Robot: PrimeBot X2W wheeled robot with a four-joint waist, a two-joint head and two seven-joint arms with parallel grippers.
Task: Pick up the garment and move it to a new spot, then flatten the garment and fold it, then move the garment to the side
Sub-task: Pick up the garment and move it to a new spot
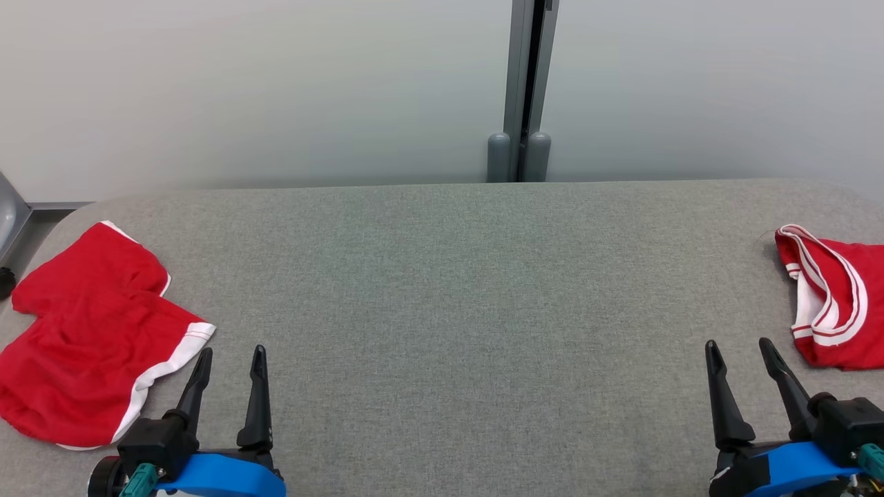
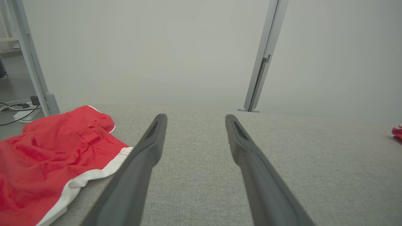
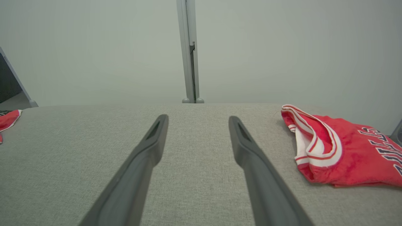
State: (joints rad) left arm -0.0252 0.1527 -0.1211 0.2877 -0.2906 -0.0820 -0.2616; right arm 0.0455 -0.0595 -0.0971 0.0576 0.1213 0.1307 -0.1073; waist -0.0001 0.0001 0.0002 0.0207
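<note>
Head view: our left claw, wide and empty, sits just right of the red shorts; our right claw, equally wide and empty, sits just left of the red jersey.
Left wrist view: we see the red shorts left of our left claw, apart.
Right wrist view: we see the red jersey right of our right claw, apart.

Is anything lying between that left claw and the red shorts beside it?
Nothing visible does. The open left gripper is close beside the red shorts, which lie to its left, with only bare grey fabric surface between them.
</note>
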